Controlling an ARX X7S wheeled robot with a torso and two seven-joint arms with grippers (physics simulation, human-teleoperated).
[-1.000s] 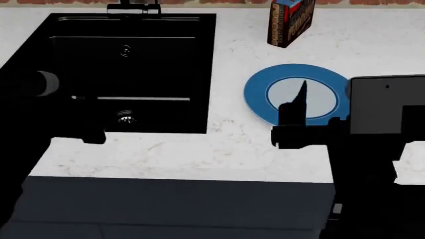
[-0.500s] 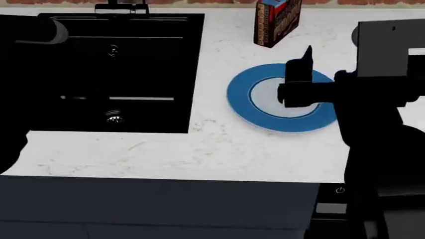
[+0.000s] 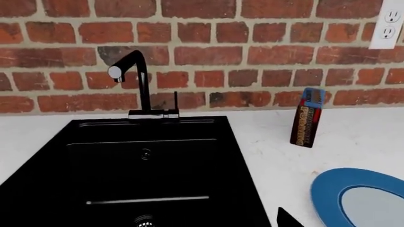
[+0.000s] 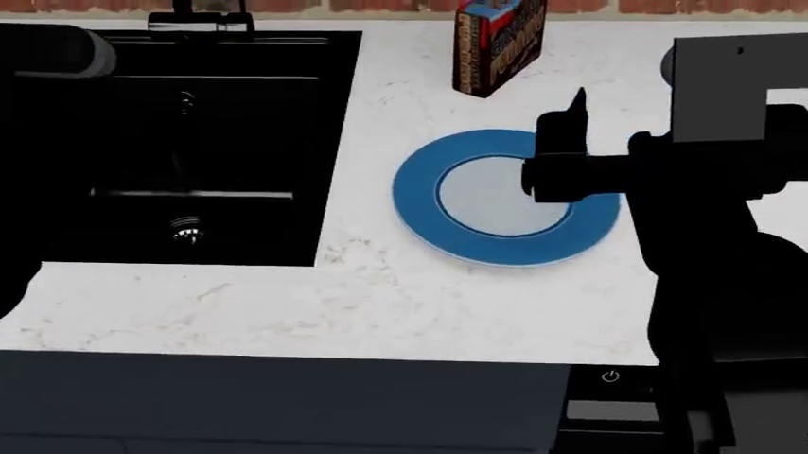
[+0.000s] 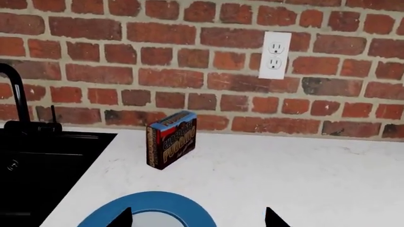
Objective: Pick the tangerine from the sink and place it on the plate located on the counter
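We are looking for the tangerine, and we are not seeing it in any view. The sink (image 4: 189, 142) on the left is looking black and bare, with only its round drain (image 4: 185, 228) showing on the near side. The plate (image 4: 505, 197) is sitting on the counter (image 4: 378, 293) to the right of the sink, and the part of its pale middle that we can see is empty. So we are thinking the job is not done yet. The fruit may be hiding in the dark sink or under an arm, but we cannot tell where it is. Finding it, lifting it out and putting it on the plate all look to be left.

Our right gripper (image 5: 197, 217) is hanging over the right side of the plate. In the right wrist view we are seeing two dark finger tips spread wide apart, with nothing between them. It is not touching the plate as far as we can tell.

Our left gripper (image 3: 287, 220) is showing only one dark tip in the left wrist view, near the sink's right edge. We cannot tell if its jaws are spread or pressed together. A box (image 4: 499, 45) is standing at the far side of the counter.
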